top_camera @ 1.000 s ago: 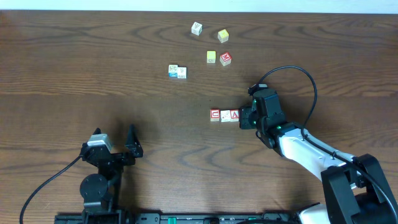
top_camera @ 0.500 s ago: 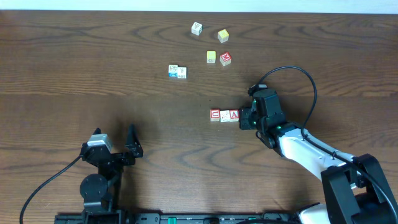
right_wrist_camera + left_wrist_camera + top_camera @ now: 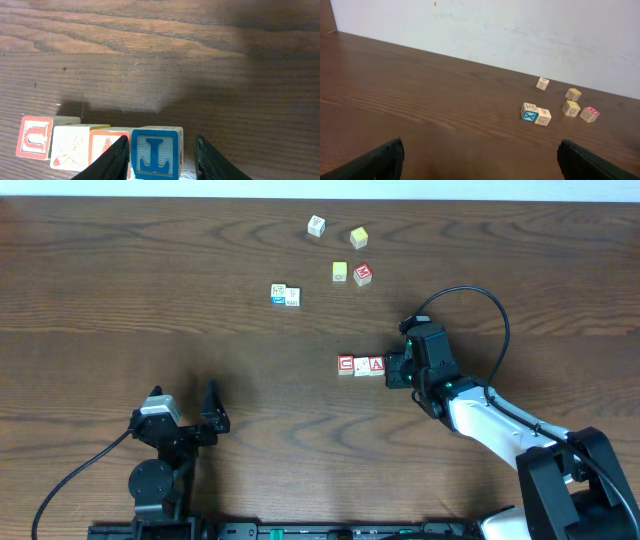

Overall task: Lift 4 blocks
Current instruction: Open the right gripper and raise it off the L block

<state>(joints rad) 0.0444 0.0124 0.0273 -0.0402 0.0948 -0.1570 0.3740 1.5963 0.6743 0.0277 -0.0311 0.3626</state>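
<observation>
The four blocks (image 3: 361, 366) are sitting touching in a row, the C block (image 3: 346, 365) at 9 o'clock and the T block (image 3: 156, 152) at 3 o'clock, between the right gripper (image 3: 396, 368) fingers (image 3: 112, 161); loose cubes (image 3: 340, 272) are lying toward 12 o'clock.

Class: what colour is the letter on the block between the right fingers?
Blue; the block shows best in the right wrist view.

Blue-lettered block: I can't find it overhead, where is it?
Right wrist view: the blue-lettered block ends the row, beside the A block, within the right gripper.

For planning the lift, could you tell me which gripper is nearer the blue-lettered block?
Right. The right gripper has the blue-lettered block between its jaws; the left gripper sits far off.
</observation>
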